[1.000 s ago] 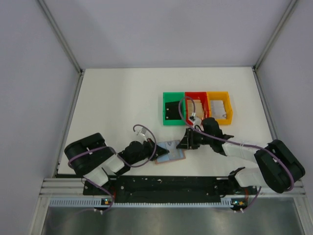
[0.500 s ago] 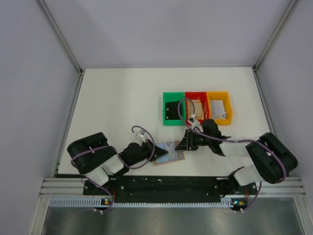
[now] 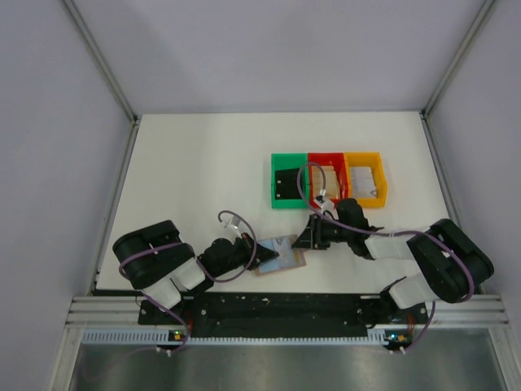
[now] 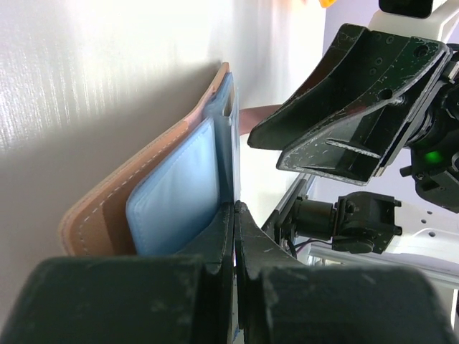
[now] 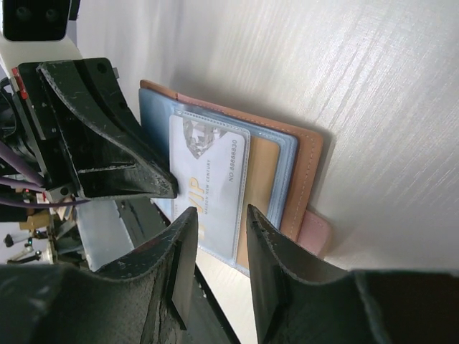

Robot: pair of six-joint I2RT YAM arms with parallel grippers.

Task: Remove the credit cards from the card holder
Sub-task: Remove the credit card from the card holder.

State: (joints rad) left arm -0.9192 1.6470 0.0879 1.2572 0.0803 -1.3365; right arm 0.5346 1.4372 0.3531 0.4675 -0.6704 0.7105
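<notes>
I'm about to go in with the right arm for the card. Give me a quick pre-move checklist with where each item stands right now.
1. Left gripper clamped on the edge of the card holder: ok.
2. Card holder lying open on the table, pockets exposed: ok.
3. Credit card visible in the clear pocket, not yet pulled out: ok.
4. Right gripper has its jaws apart, holding nothing: ok.
5. Right fingertips lined up on the credit card's edge: ok.

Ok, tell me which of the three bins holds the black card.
The green bin, leftmost in the row: a black card lies inside it. The red bin and yellow bin hold paler things.
</notes>
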